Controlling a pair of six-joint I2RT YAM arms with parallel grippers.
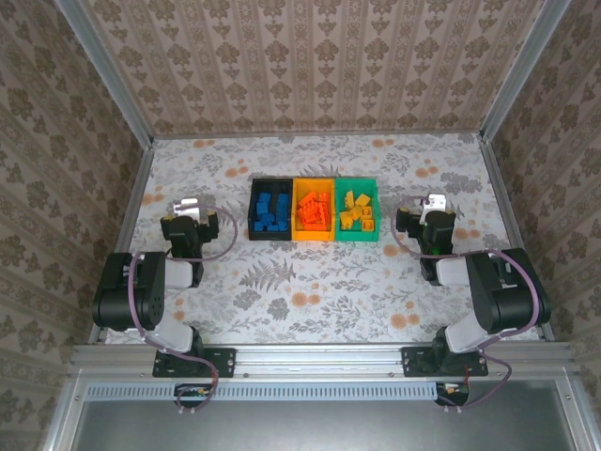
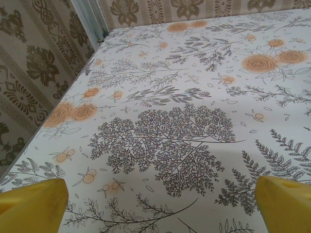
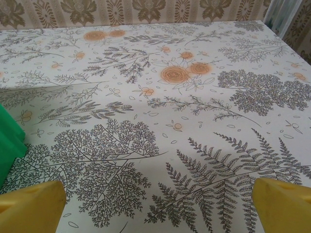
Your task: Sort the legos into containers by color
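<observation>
Floral tabletop (image 1: 310,282) carries the containers (image 1: 314,236), joined in a row: black, orange, green. The left hand (image 1: 191,209) and right hand (image 1: 434,202) flank the row, fingers spread, holding nothing. Legos are inside: blue legos (image 1: 272,209) in black, red-orange legos (image 1: 315,212) in orange, yellow legos (image 1: 358,212) in green.

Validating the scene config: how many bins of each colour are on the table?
Black bin, holding blue legos: 1
Orange bin, holding red-orange legos: 1
Green bin, holding yellow legos: 1
Total: 3 bins
</observation>
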